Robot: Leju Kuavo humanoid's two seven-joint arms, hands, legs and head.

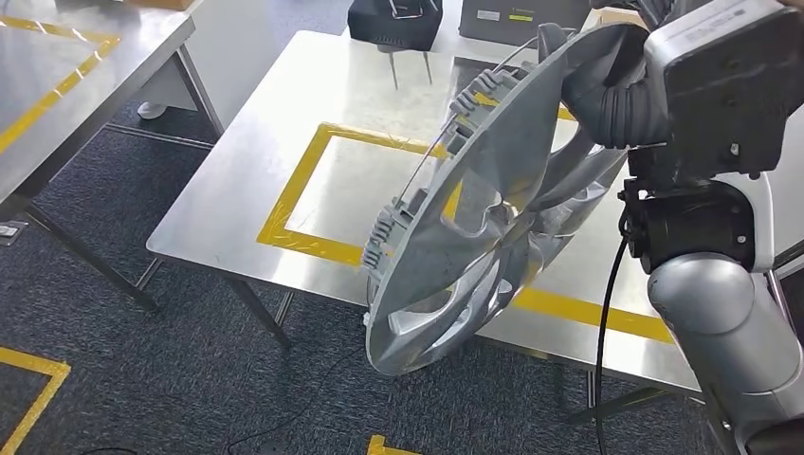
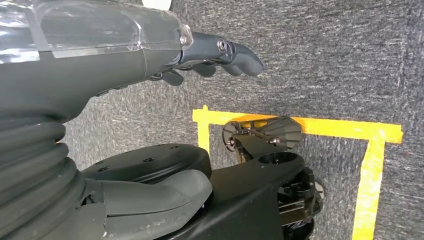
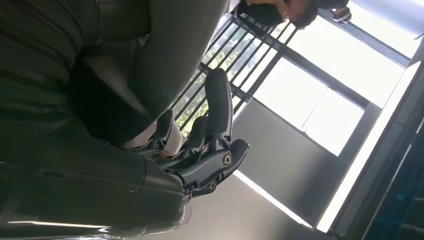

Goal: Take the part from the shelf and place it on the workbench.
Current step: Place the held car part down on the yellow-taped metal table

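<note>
The part is a large grey wheel cover (image 1: pixel 474 227), tilted steeply on edge above the steel workbench (image 1: pixel 284 123). Its lower rim hangs past the bench's near edge, over the floor. My right hand (image 1: pixel 607 81) grips the cover's upper rim at the top right. In the right wrist view the fingers (image 3: pixel 215 130) curl around the dark edge of the cover (image 3: pixel 125 65). My left hand (image 2: pixel 210 57) hangs over the carpet with its fingers stretched out and holds nothing.
A yellow tape rectangle (image 1: pixel 303 180) marks the bench top, partly hidden by the cover. A black device (image 1: pixel 393 24) stands at the bench's far edge. A second steel table (image 1: pixel 57 76) is at the left. Yellow tape (image 1: pixel 38 389) lines the grey carpet.
</note>
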